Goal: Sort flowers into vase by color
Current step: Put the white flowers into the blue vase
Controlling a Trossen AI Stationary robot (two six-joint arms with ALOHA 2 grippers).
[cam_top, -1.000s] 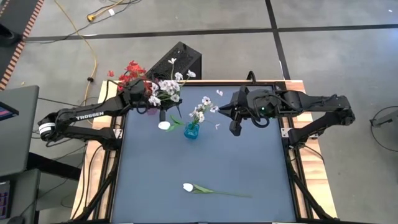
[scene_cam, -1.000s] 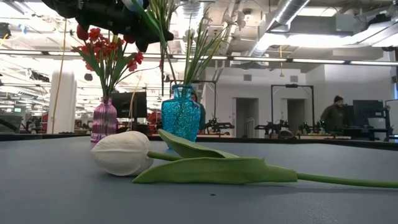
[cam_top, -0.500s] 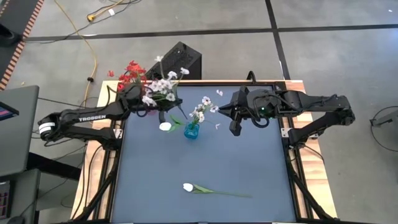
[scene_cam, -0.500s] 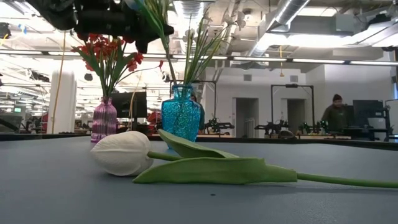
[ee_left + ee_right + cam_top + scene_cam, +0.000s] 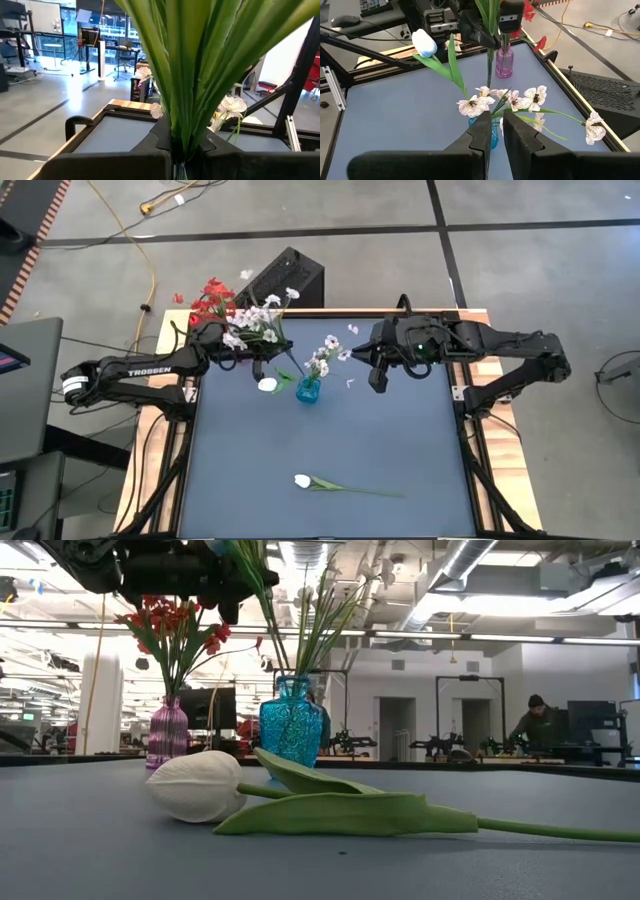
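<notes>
Jaws of the left gripper [image 5: 262, 352] clamp white blossom sprays [image 5: 252, 323] above the table's far edge; right gripper [image 5: 375, 383] hovers, nearly closed, empty.

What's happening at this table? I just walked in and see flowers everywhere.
A two-armed robot is sorting artificial flowers into vases by color. The left gripper is shut on a bunch of white flowers, held up near the pink vase of red flowers. The blue vase already holds white sprays. The right gripper hovers nearby holding nothing. One white tulip lies on the table.
</notes>
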